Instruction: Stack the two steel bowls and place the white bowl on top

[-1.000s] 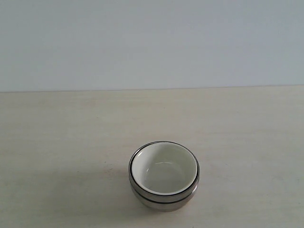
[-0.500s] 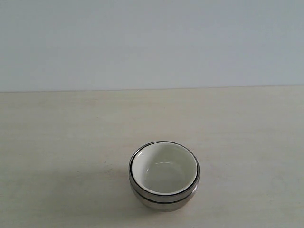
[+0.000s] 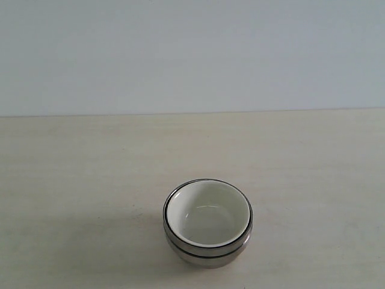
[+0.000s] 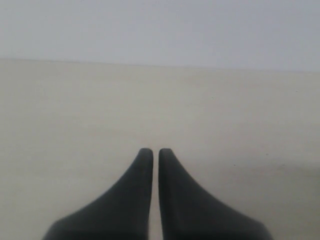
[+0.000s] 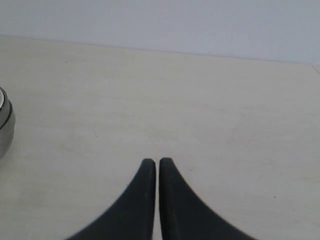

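The white bowl (image 3: 207, 215) sits nested inside the two steel bowls (image 3: 207, 253), which stand stacked one in the other near the table's front edge, slightly right of centre. Only the steel rims and a band of outer wall show. Neither arm appears in the exterior view. My left gripper (image 4: 156, 152) is shut, hanging over bare table with nothing between its fingers. My right gripper (image 5: 157, 162) is also shut and empty; the steel side of the bowl stack (image 5: 5, 125) shows at the edge of the right wrist view, well apart from the fingers.
The pale wooden table (image 3: 90, 162) stretches back to a plain grey-white wall (image 3: 192, 54). Nothing else stands on it in any view.
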